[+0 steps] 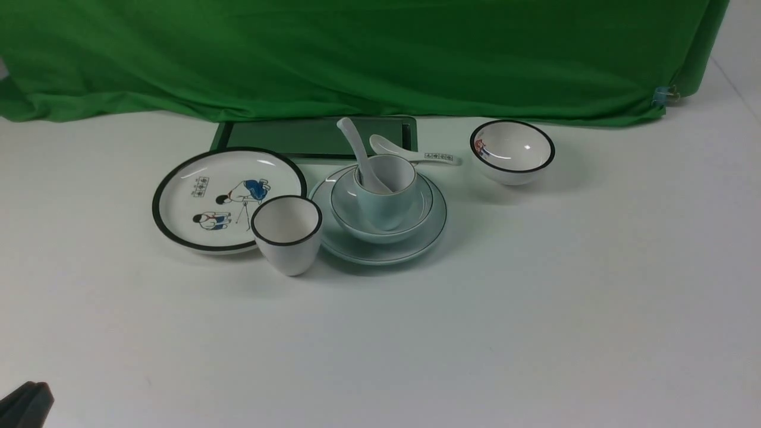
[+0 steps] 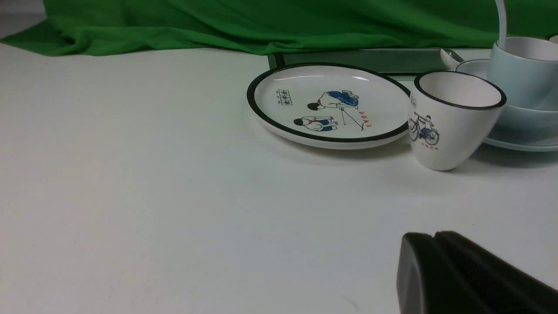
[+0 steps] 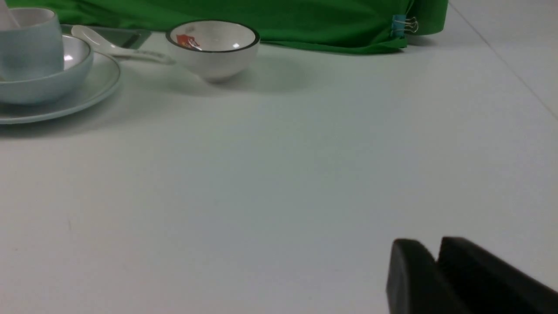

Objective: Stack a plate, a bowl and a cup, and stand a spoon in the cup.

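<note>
Left gripper (image 2: 434, 235) clenched, right gripper (image 3: 431, 243) slightly parted; plain spoon (image 1: 360, 151) in cup (image 1: 386, 205); cartoon plate (image 1: 178, 217) bears small characters (image 1: 201, 186)

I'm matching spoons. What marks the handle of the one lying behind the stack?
The spoon has small black printed characters; clearest in the front view.

White spoon (image 1: 359, 150) in pale cup (image 1: 386, 205), inside bowl (image 1: 380, 236) on plate (image 1: 380, 259).
</note>
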